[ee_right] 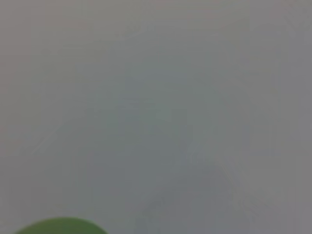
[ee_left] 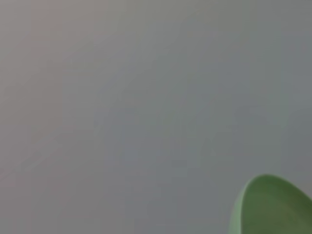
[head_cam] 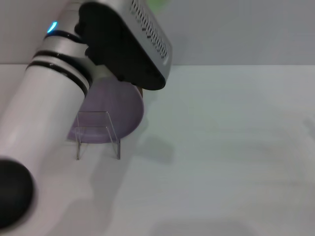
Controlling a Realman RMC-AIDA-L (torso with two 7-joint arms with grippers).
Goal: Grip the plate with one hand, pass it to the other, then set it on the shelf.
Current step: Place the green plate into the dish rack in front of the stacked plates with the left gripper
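Whether either gripper's jaws are apart or clamped cannot be told. The left arm rises high over the stand at far left, a purple plate behind it. The mint plate shows beside the left wrist, apparently lifted. Judging by this, the handover or placing comes next: lowering it upright into the stand.

The left arm reaches across the worktop. Just beyond and below its wrist the shelf stands on the worktop, with a plate upright directly behind it.
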